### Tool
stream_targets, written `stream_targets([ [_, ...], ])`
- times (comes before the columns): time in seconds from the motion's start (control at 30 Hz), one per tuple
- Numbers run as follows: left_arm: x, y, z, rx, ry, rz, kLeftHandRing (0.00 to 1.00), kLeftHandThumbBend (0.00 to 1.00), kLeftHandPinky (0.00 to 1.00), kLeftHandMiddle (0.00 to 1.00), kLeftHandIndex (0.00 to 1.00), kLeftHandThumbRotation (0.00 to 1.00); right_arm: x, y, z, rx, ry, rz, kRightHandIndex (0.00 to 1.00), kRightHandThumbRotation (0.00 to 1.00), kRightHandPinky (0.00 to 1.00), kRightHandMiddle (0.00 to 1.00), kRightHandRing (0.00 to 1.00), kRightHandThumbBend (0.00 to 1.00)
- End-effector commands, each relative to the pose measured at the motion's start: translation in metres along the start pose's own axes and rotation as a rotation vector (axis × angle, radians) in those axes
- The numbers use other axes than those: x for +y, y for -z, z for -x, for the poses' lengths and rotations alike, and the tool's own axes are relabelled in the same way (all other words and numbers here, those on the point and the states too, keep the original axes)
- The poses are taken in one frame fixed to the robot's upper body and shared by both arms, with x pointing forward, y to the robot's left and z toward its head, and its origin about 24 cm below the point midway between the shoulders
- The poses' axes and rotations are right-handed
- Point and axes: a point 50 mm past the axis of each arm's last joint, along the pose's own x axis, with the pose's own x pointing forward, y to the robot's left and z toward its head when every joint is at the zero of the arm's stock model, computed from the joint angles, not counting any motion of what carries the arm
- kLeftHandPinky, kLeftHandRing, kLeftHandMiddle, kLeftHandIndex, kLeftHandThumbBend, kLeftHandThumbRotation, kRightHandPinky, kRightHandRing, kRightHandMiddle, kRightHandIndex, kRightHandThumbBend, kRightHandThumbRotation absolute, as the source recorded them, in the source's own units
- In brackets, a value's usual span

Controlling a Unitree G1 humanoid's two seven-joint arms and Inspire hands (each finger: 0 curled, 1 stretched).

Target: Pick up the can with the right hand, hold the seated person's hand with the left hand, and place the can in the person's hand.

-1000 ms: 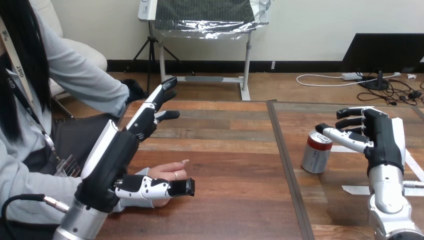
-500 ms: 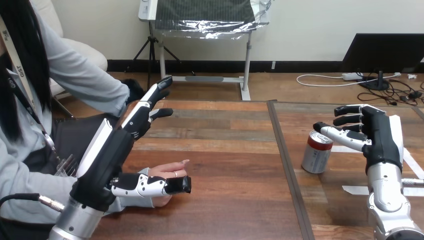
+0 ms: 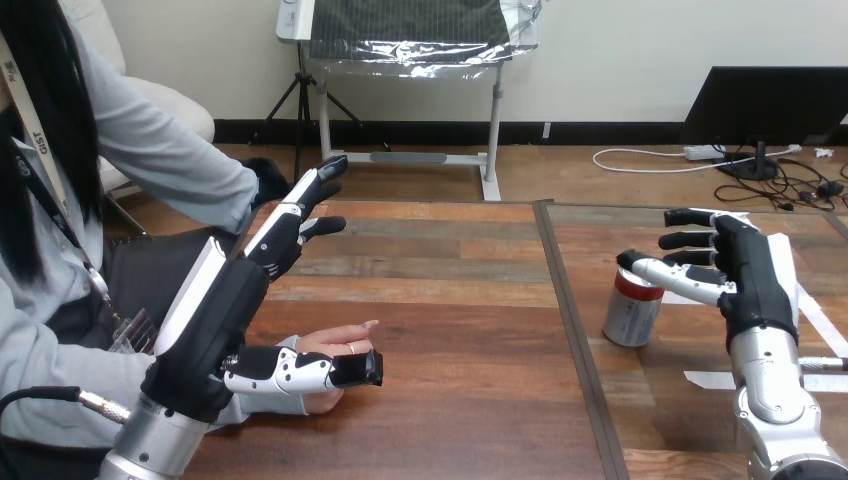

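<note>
The can [image 3: 632,308] is silver with a red band round its upper part and a pale metal lid. The left robot hand [image 3: 220,320] and the right robot hand [image 3: 755,282] are black with white shells, and their fingers [image 3: 285,225] are banded black and white. The left forearm [image 3: 140,450] and right forearm [image 3: 775,400] are silver. The worktop [image 3: 450,300] is brown wood, its planks streaked lighter and darker, crossed by a dark strip [image 3: 572,320]. White tape strips [image 3: 815,325] mark its right part.
</note>
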Motion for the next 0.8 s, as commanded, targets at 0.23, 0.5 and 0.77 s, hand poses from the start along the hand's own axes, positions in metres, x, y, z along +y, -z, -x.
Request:
stream_targets([
  [0.23, 0.0066, -0.0063, -0.0116, -0.057, 0.006, -0.008, 0.97, 1.0, 0.87, 0.99, 0.95, 0.47, 0.0009, -0.0333, -0.0144, -0.133, -0.056, 0.022, 0.9, 0.25, 0.79, 0.86, 0.84, 1.0],
  [0.5, 0.0058, -0.0058, -0.0111, -0.057, 0.009, -0.001, 0.96, 1.0, 0.86, 0.98, 0.95, 0.47, 0.0005, -0.0313, -0.014, -0.124, -0.074, 0.037, 0.98, 0.36, 0.91, 0.95, 0.95, 1.0],
  [0.77, 0.005, -0.0056, -0.0108, -0.057, 0.017, 0.011, 0.96, 1.0, 0.85, 0.99, 0.95, 0.48, 0.0008, -0.0308, -0.0143, -0.116, -0.081, 0.046, 1.0, 0.41, 0.97, 0.98, 0.99, 1.0],
])
